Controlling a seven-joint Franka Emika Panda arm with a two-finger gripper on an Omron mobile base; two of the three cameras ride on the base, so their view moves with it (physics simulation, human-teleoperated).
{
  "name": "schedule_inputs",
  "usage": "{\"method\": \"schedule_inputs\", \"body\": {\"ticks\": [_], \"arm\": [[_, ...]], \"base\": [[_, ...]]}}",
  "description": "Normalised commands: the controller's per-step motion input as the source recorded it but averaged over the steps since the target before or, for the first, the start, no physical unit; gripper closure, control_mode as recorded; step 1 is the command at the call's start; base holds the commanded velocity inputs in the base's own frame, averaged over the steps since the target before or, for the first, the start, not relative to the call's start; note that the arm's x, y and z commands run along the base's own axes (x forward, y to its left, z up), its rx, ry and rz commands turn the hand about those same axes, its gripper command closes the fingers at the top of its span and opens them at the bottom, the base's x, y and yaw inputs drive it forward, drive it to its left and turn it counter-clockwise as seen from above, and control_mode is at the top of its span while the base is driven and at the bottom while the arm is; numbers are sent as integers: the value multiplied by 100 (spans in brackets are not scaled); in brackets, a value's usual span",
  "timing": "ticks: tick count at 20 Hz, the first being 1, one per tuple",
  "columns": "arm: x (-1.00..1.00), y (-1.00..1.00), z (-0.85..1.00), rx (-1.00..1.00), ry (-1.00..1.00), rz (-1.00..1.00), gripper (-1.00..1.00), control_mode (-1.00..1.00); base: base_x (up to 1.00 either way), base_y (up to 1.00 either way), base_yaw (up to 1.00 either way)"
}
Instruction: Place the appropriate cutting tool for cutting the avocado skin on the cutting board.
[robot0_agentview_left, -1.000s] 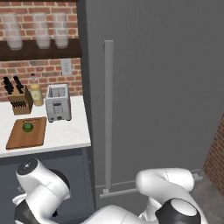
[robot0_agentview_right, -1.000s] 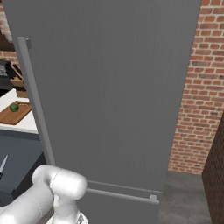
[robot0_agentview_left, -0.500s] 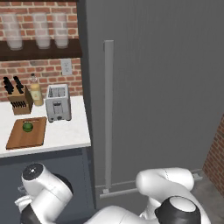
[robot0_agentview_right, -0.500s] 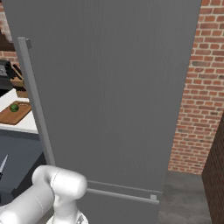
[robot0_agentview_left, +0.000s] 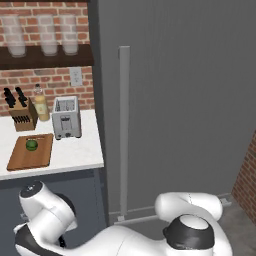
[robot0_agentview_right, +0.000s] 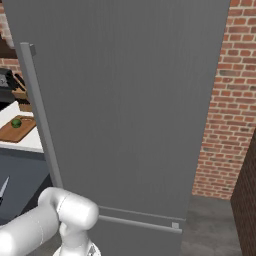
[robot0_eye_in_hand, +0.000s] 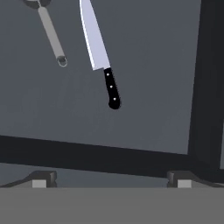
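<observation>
Spread wide and holding nothing, the gripper (robot0_eye_in_hand: 109, 179) hangs over a dark drawer where the knife (robot0_eye_in_hand: 99, 54) lies, a silver peeler (robot0_eye_in_hand: 50, 35) just beside its blade. Up on the counter, the avocado (robot0_agentview_left: 31, 144) rests on the cutting board (robot0_agentview_left: 20, 157), next to the toaster (robot0_agentview_left: 66, 117) and knife block (robot0_agentview_left: 21, 111).

The avocado (robot0_agentview_left: 31, 145) is sitting on the cutting board (robot0_agentview_left: 22, 159), left of the toaster (robot0_agentview_left: 66, 118). In the hand view, the knife (robot0_eye_in_hand: 101, 54) is lying right of the peeler (robot0_eye_in_hand: 51, 35).
</observation>
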Motion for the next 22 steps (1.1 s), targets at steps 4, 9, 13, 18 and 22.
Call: {"method": "schedule_inputs", "body": {"ticks": [4,9,13,18,22], "arm": [[1,-16,0,0,10,0,-100,-100],[-8,-12,-5,0,0,0,-100,-100],[-2,-5,-9,0,0,0,-100,-100],[0,-12,-10,0,1,0,-100,-100],[8,-6,-16,0,8,0,-100,-100]], "base": [[0,0,0],[0,0,0],[0,0,0],[0,0,0],[0,0,0]]}}
